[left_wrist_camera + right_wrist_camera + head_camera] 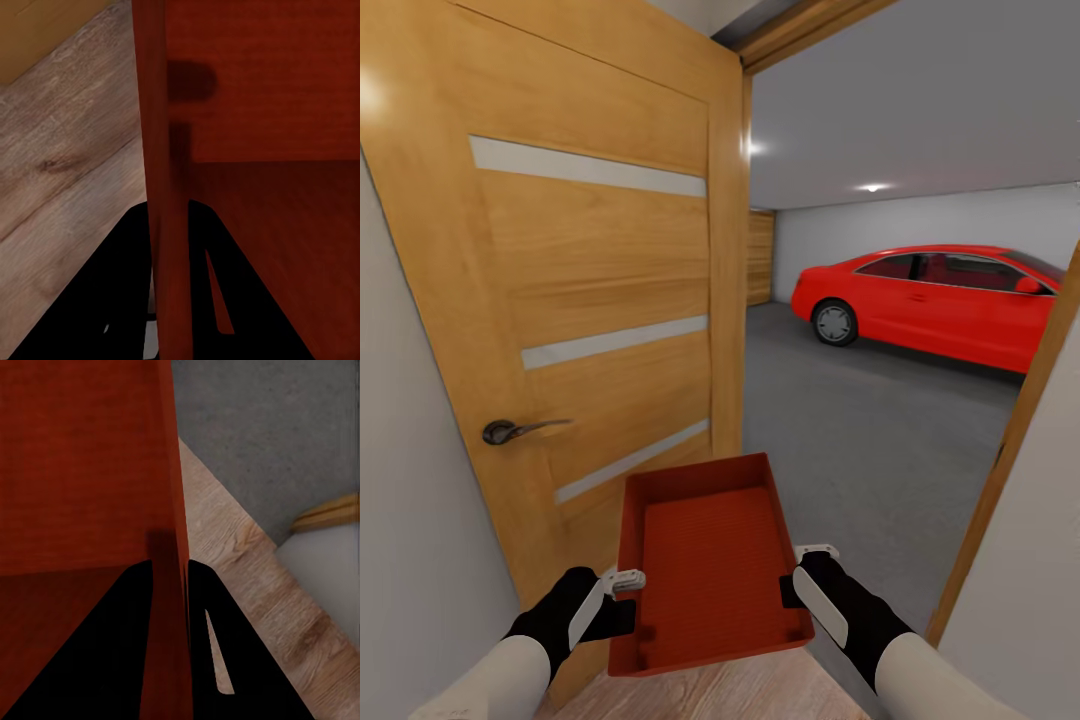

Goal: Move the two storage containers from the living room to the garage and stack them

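One orange-red storage container [705, 565] hangs in front of me at a doorway, carried between both arms. My left gripper [622, 590] is shut on its left wall [161, 187], one black finger on each side of the wall. On the opposite side, my right gripper [800, 570] is shut on the right wall [174, 547] in the same way. Its ribbed bottom is bare. Through the doorway lies the garage with its dark grey concrete floor [850, 440]. Under the container is light wood plank flooring [730, 695].
An open wooden door [580, 290] with a metal handle [510, 430] stands close on the left. The wooden door frame [1010, 440] and a white wall bound the right side. A red car [935, 300] is parked at the garage's far right.
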You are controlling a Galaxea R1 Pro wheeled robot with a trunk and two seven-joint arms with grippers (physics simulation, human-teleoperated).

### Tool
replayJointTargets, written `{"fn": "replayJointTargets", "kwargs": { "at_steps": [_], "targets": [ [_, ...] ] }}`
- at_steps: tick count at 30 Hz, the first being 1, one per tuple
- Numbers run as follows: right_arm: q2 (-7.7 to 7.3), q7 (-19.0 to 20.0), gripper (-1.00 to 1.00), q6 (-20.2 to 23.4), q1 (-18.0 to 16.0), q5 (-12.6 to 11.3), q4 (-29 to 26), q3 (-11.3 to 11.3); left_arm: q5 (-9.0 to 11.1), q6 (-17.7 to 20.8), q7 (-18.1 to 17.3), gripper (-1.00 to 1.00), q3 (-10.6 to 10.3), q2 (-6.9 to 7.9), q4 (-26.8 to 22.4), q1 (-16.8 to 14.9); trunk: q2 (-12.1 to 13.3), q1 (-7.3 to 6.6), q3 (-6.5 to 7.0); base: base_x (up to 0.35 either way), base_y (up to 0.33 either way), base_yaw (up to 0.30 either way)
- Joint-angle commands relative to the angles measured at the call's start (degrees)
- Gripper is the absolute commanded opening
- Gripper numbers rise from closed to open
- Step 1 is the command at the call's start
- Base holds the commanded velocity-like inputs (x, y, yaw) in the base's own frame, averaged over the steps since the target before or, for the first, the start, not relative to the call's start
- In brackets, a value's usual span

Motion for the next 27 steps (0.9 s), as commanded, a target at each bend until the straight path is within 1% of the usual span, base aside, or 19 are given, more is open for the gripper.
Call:
{"fn": "replayJointTargets", "kwargs": {
  "at_steps": [1,27],
  "targets": [
    [0.03,-0.46,-1.0,-0.02,-0.03,-1.41,-0.01,1.09,0.46,0.3,0.19,-1.0,0.61,-0.23,-0.13,-0.06,-0.06,0.01,-0.04,0.005,0.005,-0.214],
    [0.03,-0.46,-1.0,-0.01,-0.03,-1.41,-0.01,1.11,0.46,0.3,0.2,-1.0,0.61,-0.31,-0.13,-0.06,-0.06,0.01,0.94,0.0,0.0,-0.254]
  ]
}}
